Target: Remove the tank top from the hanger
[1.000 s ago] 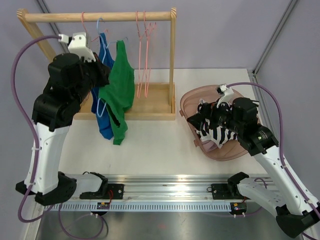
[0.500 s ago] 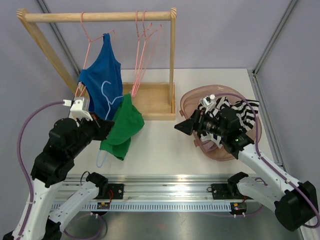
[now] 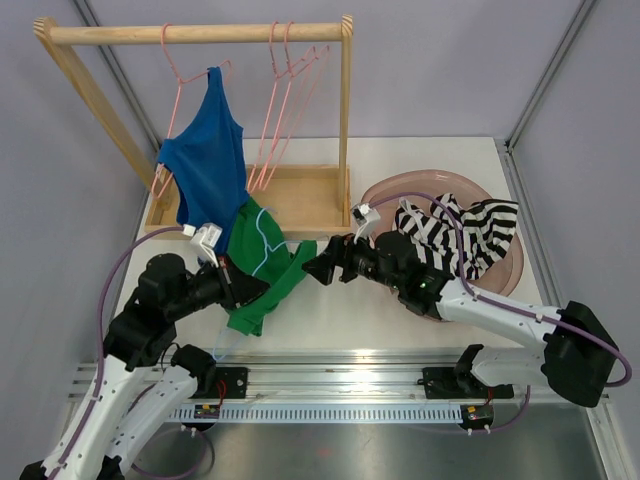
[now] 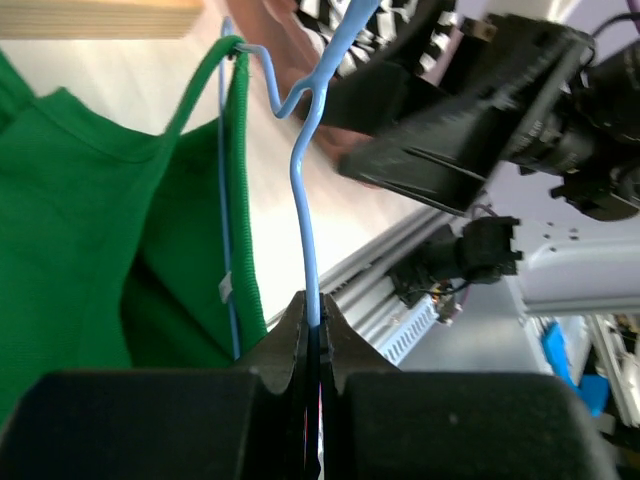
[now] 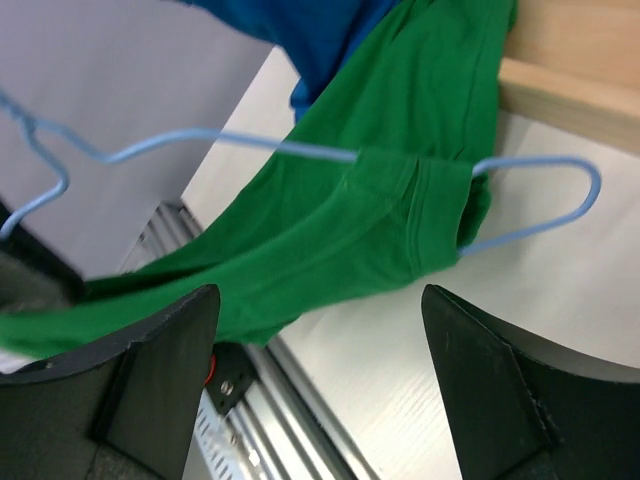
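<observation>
Near the table's front edge, the left gripper [image 4: 312,308] is clamped on the blue hanger [image 4: 303,190] that carries the green tank top [image 3: 262,268]. The right gripper [image 3: 322,266], fingers spread, is just beside it. Farther right, a pink basin [image 3: 385,184] holds a striped garment [image 3: 472,235].

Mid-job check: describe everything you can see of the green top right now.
The green top is a soft knit tank, bunched and sagging low in front of the rack. It hangs on a blue wire hanger, a strap looped round one shoulder bend. The left gripper, jaws shut, pinches one shoulder arm of the hanger; the open right gripper faces the cloth without gripping it.
</observation>
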